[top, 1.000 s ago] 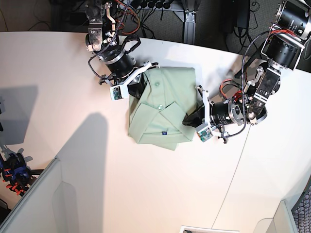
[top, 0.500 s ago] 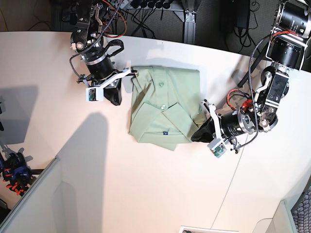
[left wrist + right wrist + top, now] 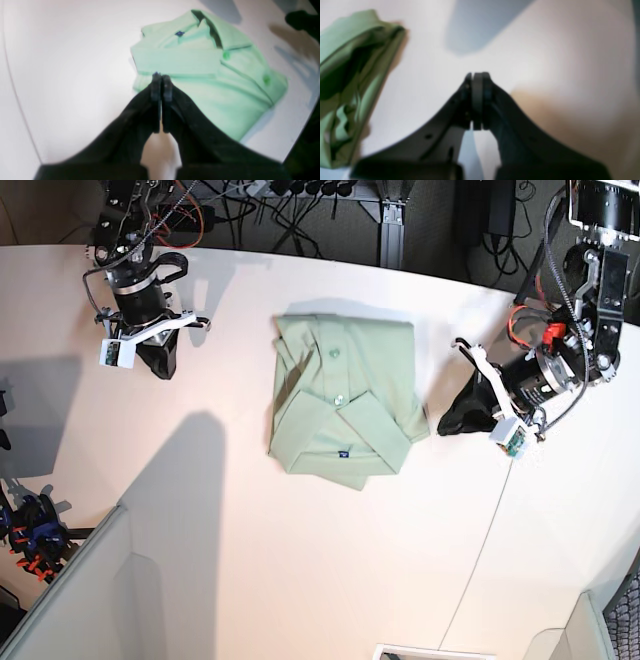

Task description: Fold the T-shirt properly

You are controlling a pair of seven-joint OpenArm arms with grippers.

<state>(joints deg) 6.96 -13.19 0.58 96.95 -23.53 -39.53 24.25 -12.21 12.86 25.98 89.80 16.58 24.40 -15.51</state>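
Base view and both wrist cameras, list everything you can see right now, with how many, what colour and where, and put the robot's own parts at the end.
Shirt: one, pale mint green, folded into a compact bundle with collar and buttons on top, lying near the middle of the table, touched by neither arm.
Tag: one, small and dark, on the shirt near its front edge in the base view.
Table: one, white, under everything.
Cables: several, dark, behind the table's far edge.
Left pincer: one, black, shut and empty, just off the shirt on the base view's right.
Right pincer: one, black, shut and empty, well clear of the shirt on the base view's left.
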